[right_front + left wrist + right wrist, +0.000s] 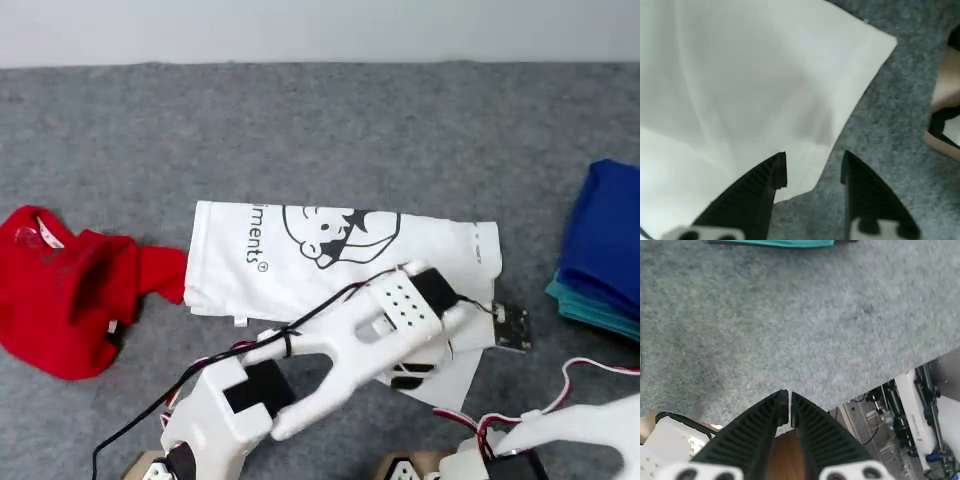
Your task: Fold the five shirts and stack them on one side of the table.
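In the left wrist view, the left gripper is spread astride a corner of the white shirt; if only that edge is pinched, the fold could be dragged askew. In the high view, the white shirt is seen flat, half folded, print up, with the red shirt crumpled just beside it and the folded stack well apart. In the right wrist view, the right gripper is clenched, empty.

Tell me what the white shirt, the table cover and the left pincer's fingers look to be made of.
White shirt: thin, matte cloth, likely cotton; it lies flat with soft creases. Table cover: grey felt or short carpet, judging by its fuzzy, mottled surface. Fingers of the left pincer: black, hard plastic, possibly printed; the fine ribs on their inner faces suggest it.
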